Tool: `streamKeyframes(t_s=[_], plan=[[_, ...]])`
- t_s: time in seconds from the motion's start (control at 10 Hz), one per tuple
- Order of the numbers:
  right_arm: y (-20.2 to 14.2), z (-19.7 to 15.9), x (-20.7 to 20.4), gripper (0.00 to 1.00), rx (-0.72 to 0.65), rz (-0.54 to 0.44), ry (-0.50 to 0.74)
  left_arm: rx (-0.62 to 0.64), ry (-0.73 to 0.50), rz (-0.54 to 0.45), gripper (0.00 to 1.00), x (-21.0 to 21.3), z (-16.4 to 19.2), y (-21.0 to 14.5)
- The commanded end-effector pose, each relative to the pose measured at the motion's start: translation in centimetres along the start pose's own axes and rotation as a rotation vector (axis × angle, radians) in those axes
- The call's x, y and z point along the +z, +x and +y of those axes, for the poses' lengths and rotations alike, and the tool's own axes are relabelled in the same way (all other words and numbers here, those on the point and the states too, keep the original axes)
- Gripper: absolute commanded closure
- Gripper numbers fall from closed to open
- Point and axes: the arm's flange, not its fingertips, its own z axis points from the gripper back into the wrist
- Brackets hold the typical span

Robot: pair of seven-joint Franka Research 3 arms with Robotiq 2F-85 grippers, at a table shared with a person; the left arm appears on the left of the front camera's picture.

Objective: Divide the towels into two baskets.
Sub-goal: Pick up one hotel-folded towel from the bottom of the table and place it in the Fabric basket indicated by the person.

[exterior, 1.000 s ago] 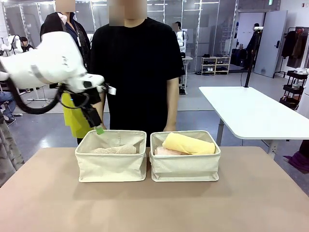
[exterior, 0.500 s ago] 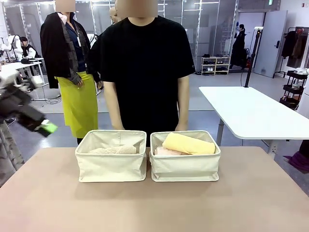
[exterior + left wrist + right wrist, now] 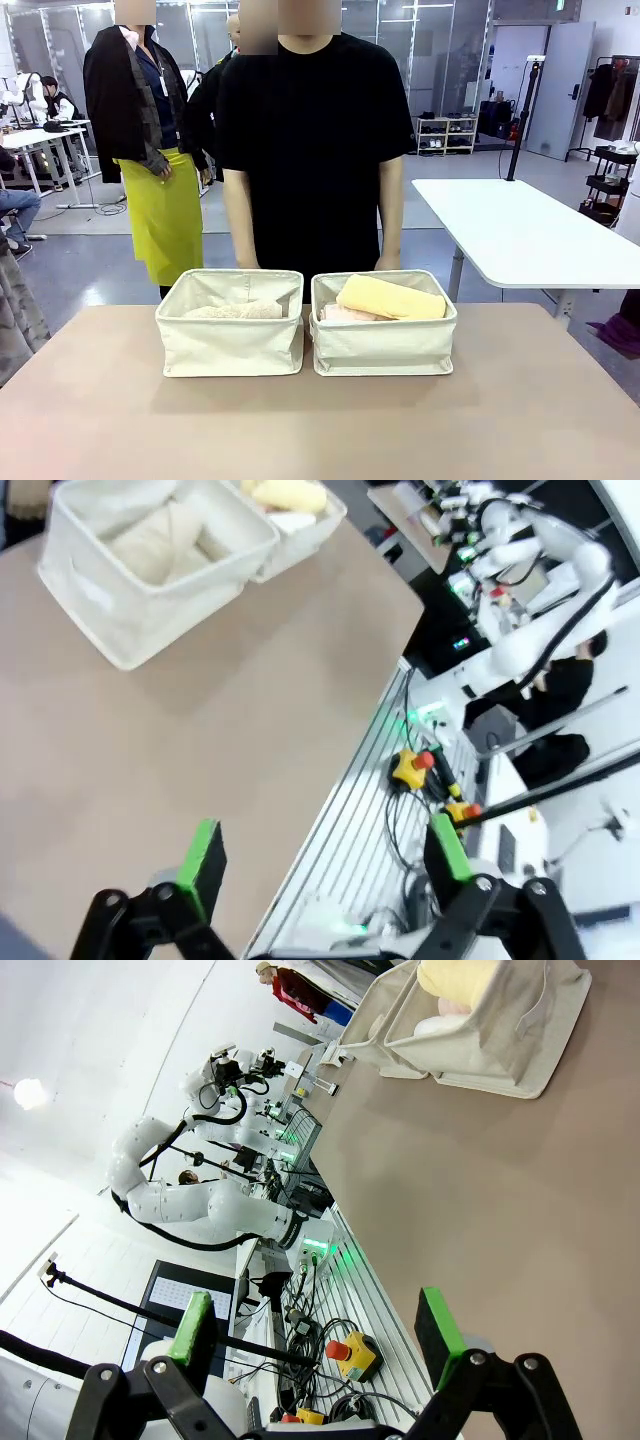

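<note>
Two cream canvas baskets stand side by side at the table's far middle. The left basket (image 3: 230, 345) holds a beige towel (image 3: 236, 311). In the right basket (image 3: 384, 348) a pale yellow towel (image 3: 392, 297) lies over a light pink towel (image 3: 345, 314). My left gripper (image 3: 325, 858) is open and empty over the table's near side, far from the baskets (image 3: 120, 610). My right gripper (image 3: 315, 1325) is also open and empty, with the baskets (image 3: 505, 1050) and the yellow towel (image 3: 455, 975) far off.
A person in a black shirt (image 3: 305, 150) stands close behind the baskets, arms hanging down. A white table (image 3: 520, 235) stands at the back right. Cables and emergency-stop buttons (image 3: 413, 767) lie on the rail past the table's near edge.
My left arm drew back from above the left basket, swung to the left and left the front view. The person shifted slightly to the right.
</note>
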Motion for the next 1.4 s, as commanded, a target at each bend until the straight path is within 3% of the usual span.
streamKeyframes(t_s=[0.0,0.2,0.5,0.6,1.3], plan=[[0.0,0.2,-0.1,0.00,0.001,0.003,0.002,-0.044,-0.051,-0.025,0.00,4.8,4.6,0.4],[0.0,0.2,-0.1,0.00,0.001,0.003,0.002,0.068,-0.080,-0.103,0.00,7.6,7.7,-1.8],[0.0,0.2,-0.1,0.00,0.001,0.003,0.002,0.113,-0.045,-0.053,0.00,8.6,10.1,-1.3],[0.0,0.2,-0.1,0.00,0.001,0.003,0.002,0.116,-0.041,-0.078,0.00,7.5,9.5,-3.5],[0.0,0.2,-0.1,0.00,0.001,0.003,0.002,0.116,-0.041,-0.078,0.00,7.5,9.5,-3.5]])
